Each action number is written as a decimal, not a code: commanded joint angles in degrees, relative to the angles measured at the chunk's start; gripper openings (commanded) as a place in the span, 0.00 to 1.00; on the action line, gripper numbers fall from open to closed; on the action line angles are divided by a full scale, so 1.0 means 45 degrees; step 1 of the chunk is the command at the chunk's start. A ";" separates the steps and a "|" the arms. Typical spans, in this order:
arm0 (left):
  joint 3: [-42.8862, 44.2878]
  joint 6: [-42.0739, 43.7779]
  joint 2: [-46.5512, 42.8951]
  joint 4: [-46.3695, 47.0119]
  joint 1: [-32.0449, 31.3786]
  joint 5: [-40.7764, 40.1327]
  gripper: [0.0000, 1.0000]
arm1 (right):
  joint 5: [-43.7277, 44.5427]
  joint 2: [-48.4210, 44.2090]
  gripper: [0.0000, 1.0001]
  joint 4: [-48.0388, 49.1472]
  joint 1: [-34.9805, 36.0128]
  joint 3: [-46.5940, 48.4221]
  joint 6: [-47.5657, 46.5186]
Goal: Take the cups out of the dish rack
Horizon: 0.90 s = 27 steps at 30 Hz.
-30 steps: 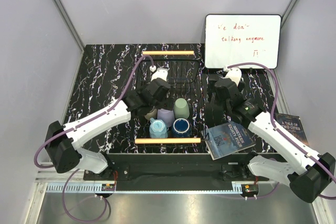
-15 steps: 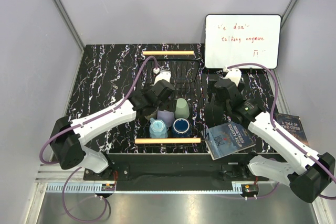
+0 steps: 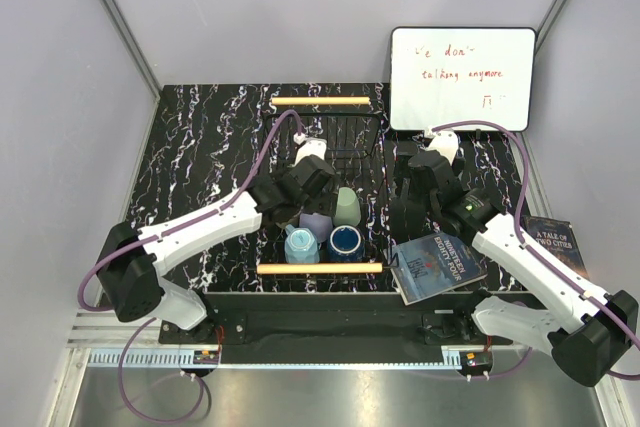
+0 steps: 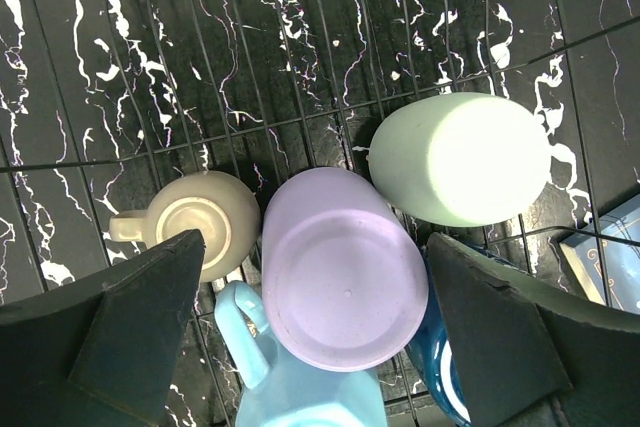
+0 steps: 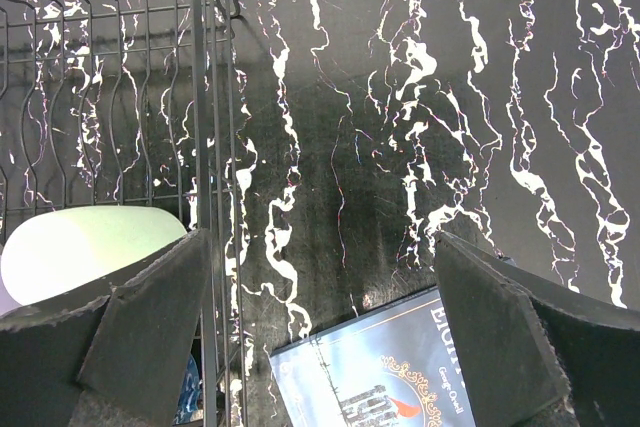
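Cups [image 3: 316, 224] in dish rack [image 3: 320, 268]; whiteboard [image 3: 462, 77]: "talking anymore"; book [image 3: 553, 239]: "Tale of Two Cities"

The rack [image 3: 340, 147] is thin black wire, metal by its look, with a faint sheen; its 2 end bars [image 3: 320, 268] are pale, bare-looking wood. Inside it the lavender cup [image 4: 345, 297], pale green cup [image 4: 460, 157], beige mug [image 4: 205, 222] and light blue mug [image 4: 290, 387] are smooth and matt; the navy mug [image 3: 345, 241] looks glossy. Under the rack the table [image 3: 200, 137] is smooth black with white marble veining and a soft sheen. Right of the rack, a book [image 3: 437, 265] has a glossy paper cover and the whiteboard [image 3: 462, 77] is smooth, shiny white
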 commanded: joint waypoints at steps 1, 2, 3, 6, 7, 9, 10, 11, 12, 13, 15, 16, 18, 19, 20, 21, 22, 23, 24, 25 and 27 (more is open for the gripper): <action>-0.0197 -0.0235 0.0056 0.0450 -0.0103 0.0242 0.99 | 0.0014 -0.0072 1.00 0.0438 0.0104 -0.0045 0.0148; -0.0236 -0.0293 0.0094 0.0450 -0.0122 0.0242 0.99 | 0.0014 -0.0073 1.00 0.0438 0.0123 -0.0046 0.0167; -0.0295 -0.0332 0.0114 0.0470 -0.0122 0.0242 0.99 | 0.0014 -0.0073 1.00 0.0438 0.0123 -0.0046 0.0167; -0.0373 -0.0352 0.0134 0.0489 -0.0142 0.0223 0.99 | 0.0014 -0.0092 1.00 0.0438 0.0123 -0.0084 0.0167; -0.0393 -0.0333 0.0115 0.0489 -0.0142 0.0242 0.98 | 0.0034 -0.0092 1.00 0.0457 0.0123 -0.0085 0.0187; -0.0412 -0.0333 0.0173 0.0509 -0.0142 0.0242 0.95 | 0.0014 -0.0092 1.00 0.0458 0.0104 -0.0085 0.0187; -0.0412 -0.0333 0.0192 0.0509 -0.0142 0.0242 0.92 | 0.0034 -0.0073 1.00 0.0458 0.0104 -0.0085 0.0187; -0.0432 -0.0313 0.0193 0.0509 -0.0142 0.0223 0.89 | 0.0014 -0.0053 1.00 0.0438 0.0123 -0.0085 0.0206; -0.0471 -0.0332 0.0212 0.0509 -0.0142 0.0203 0.86 | 0.0014 -0.0053 1.00 0.0438 0.0123 -0.0104 0.0187; -0.0452 -0.0333 0.0231 0.0509 -0.0142 0.0184 0.81 | 0.0014 -0.0072 1.00 0.0457 0.0123 -0.0104 0.0206; -0.0451 -0.0274 0.0212 0.0489 -0.0142 0.0086 0.64 | 0.0014 -0.0073 1.00 0.0438 0.0123 -0.0123 0.0226; -0.0451 -0.0255 0.0193 0.0489 -0.0142 0.0047 0.58 | -0.0005 -0.0111 1.00 0.0438 0.0104 -0.0124 0.0226; -0.0451 -0.0157 0.0115 0.0489 -0.0142 -0.0109 0.33 | -0.0005 -0.0131 1.00 0.0438 0.0104 -0.0162 0.0226; -0.0451 -0.0138 0.0076 0.0470 -0.0142 -0.0167 0.24 | -0.0005 -0.0170 1.00 0.0438 0.0123 -0.0163 0.0245; -0.0413 -0.0041 -0.0002 0.0470 -0.0142 -0.0303 0.14 | -0.0025 -0.0170 1.00 0.0438 0.0123 -0.0163 0.0265; -0.0393 -0.0020 -0.0061 0.0431 -0.0142 -0.0382 0.00 | -0.0025 -0.0190 1.00 0.0438 0.0123 -0.0124 0.0246; -0.0335 0.0077 -0.0119 0.0315 -0.0142 -0.0499 0.00 | -0.0025 -0.0209 1.00 0.0457 0.0123 -0.0124 0.0245; -0.0218 0.0116 -0.0178 0.0275 -0.0161 -0.0558 0.00 | -0.0044 -0.0209 1.00 0.0438 0.0123 -0.0124 0.0245; -0.0178 0.0175 -0.0256 0.0236 -0.0161 -0.0616 0.00 | -0.0044 -0.0229 1.00 0.0438 0.0104 -0.0085 0.0226; -0.0120 0.0272 -0.0392 0.0119 -0.0161 -0.0752 0.00 | -0.0044 -0.0229 1.00 0.0438 0.0123 -0.0104 0.0245; 0.0075 0.0389 -0.0530 0.0040 -0.0161 -0.0851 0.00 | -0.0064 -0.0229 1.00 0.0438 0.0123 -0.0065 0.0245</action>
